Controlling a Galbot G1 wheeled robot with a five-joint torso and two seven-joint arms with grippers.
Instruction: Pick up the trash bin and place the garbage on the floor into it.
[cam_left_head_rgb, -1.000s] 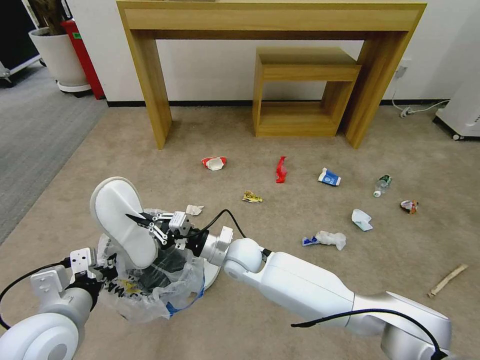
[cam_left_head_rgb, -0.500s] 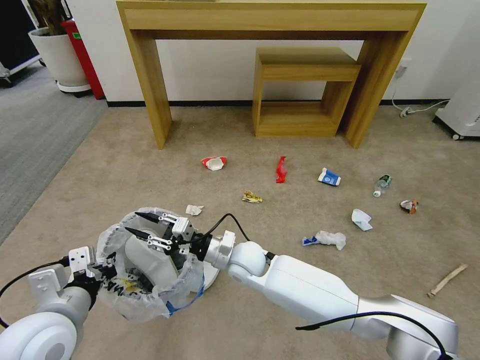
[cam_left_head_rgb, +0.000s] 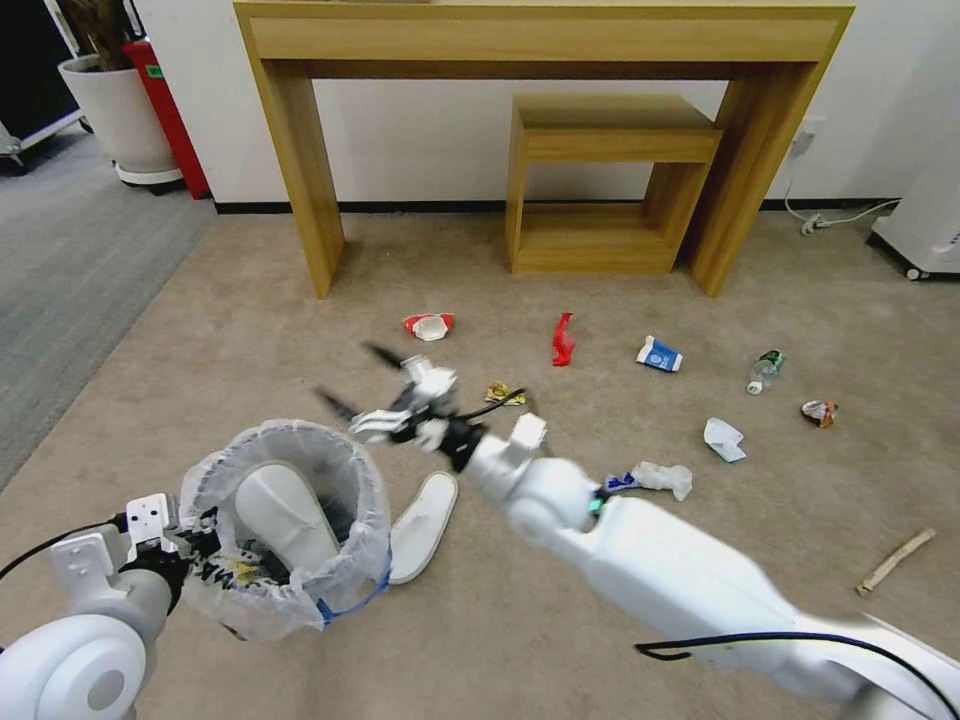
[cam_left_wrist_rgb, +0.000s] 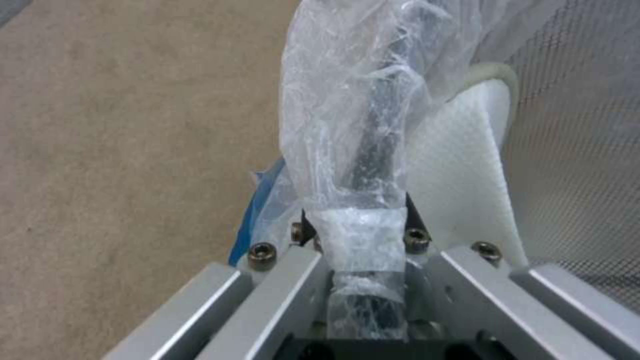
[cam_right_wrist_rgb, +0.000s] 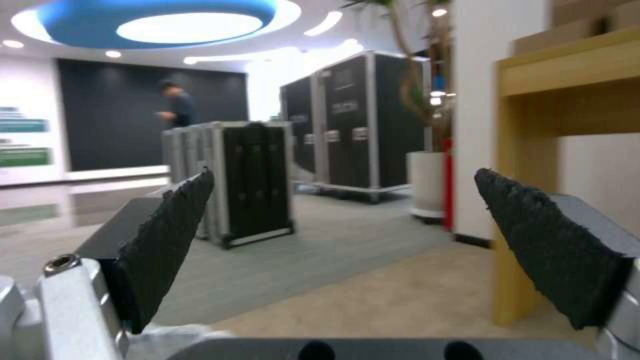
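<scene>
Office lobby: carpeted floor (cam_left_head_rgb: 250, 300), wooden console table (cam_left_head_rgb: 540, 40), black flight cases (cam_right_wrist_rgb: 257, 180) (on casters), potted plant (cam_left_head_rgb: 105, 90).

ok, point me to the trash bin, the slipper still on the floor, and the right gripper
trash bin (cam_left_head_rgb: 372, 505): head view, bag-lined rim on its right side.
slipper on the floor (cam_left_head_rgb: 425, 512): head view, middle of its sole, beside the bin.
right gripper (cam_left_head_rgb: 362, 382): head view, midway between its open fingertips.

**Even indoor light, motion blur on one arm**

The beige carpet floor (cam_left_head_rgb: 250, 330) is lit evenly, with soft shadows. The right gripper (cam_left_head_rgb: 362, 380) is smeared by motion blur. Bright glare is seen from the oval ceiling lamp (cam_right_wrist_rgb: 190, 26); the background there is unsharp.
</scene>
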